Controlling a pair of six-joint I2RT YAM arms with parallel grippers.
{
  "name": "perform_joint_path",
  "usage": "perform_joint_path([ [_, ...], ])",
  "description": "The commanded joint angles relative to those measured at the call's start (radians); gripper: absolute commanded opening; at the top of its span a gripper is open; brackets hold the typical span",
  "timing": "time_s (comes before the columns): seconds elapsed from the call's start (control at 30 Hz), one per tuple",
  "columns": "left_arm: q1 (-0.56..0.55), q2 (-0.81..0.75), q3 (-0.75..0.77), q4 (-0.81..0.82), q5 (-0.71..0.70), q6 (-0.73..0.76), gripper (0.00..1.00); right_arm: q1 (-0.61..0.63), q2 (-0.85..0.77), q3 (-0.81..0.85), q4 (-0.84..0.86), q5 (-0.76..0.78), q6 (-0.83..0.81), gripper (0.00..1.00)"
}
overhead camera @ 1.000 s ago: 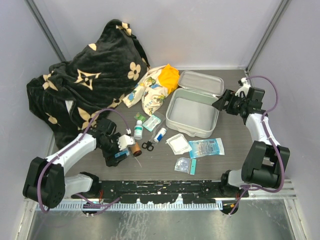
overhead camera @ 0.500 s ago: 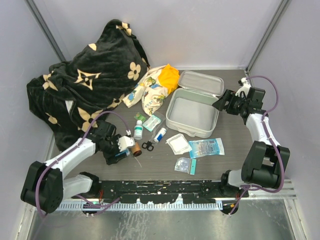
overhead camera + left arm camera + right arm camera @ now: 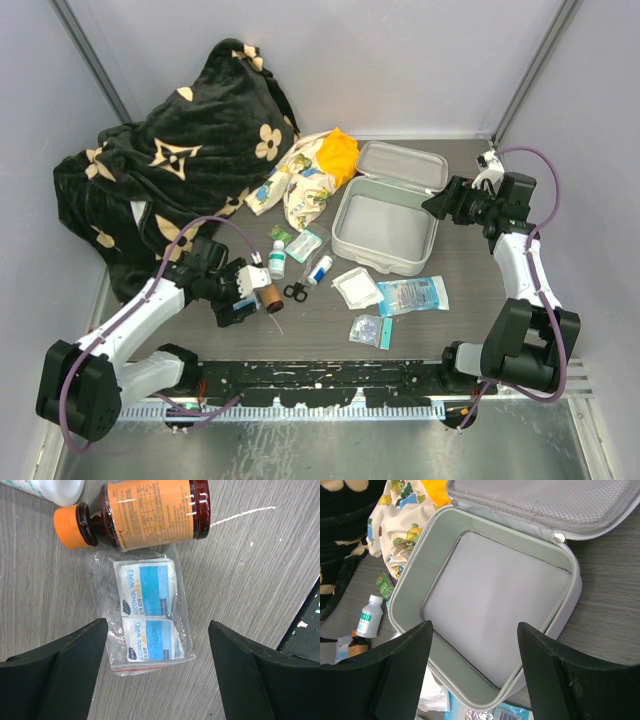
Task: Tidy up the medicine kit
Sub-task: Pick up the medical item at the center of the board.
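- Hovering low, the left gripper point(image 3: 157, 625) stands released, its fingers either side of the wipes packet point(image 3: 147, 615); the brown bottle point(image 3: 150, 515) lies just beyond.
- Right gripper point(image 3: 475, 627) is spread and holds nothing, above the medicine kit point(image 3: 407, 587), which lies open mid-table with its lid point(image 3: 545, 497) folded back.
- Bare table point(image 3: 610, 615) borders the kit's right edge.

**Two white-and-black arms on a black rail**

The left arm point(image 3: 135, 315) and the right arm point(image 3: 515, 262) are built of smooth white link shells joined by bulky black joint housings. A purple cable point(image 3: 525, 150) is looped in a wide arc along each arm and run down towards its base. The left end effector point(image 3: 157, 625) and the right end effector point(image 3: 474, 627) are finished in matt black, each formed of two broad, wedge-shaped fingers point(image 3: 65, 670). Both bases are carried on a black rail point(image 3: 330, 378) scuffed with white marks.
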Motion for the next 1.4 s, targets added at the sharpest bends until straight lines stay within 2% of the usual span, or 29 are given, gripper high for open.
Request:
perform_joint_path([
  [0.0,-0.005,0.05,0.023,0.005,0.006,0.003,0.82,0.001,-0.03,0.001,0.051,-0.035,-0.017,0.74],
  [0.2,-0.012,0.1,-0.031,0.078,-0.076,0.017,0.7,0.001,-0.016,0.001,0.049,-0.039,-0.018,0.74],
  [0.47,-0.014,0.091,-0.057,0.084,-0.116,0.013,0.43,0.0,-0.004,0.0,0.051,-0.039,-0.016,0.74],
  [0.83,-0.014,0.046,0.056,-0.142,-0.198,0.017,0.02,0.033,0.016,0.006,0.054,-0.027,-0.014,0.74],
  [0.97,-0.014,0.01,0.132,-0.222,-0.207,0.016,0.0,0.104,0.012,0.034,0.05,-0.013,-0.036,0.75],
  [1.1,-0.016,-0.027,0.239,-0.244,-0.158,0.006,0.0,0.231,0.009,0.074,0.072,-0.036,-0.043,0.75],
  [1.37,-0.06,0.01,0.454,-0.117,-0.048,-0.033,0.05,0.465,0.096,0.174,0.293,-0.134,0.229,0.76],
])
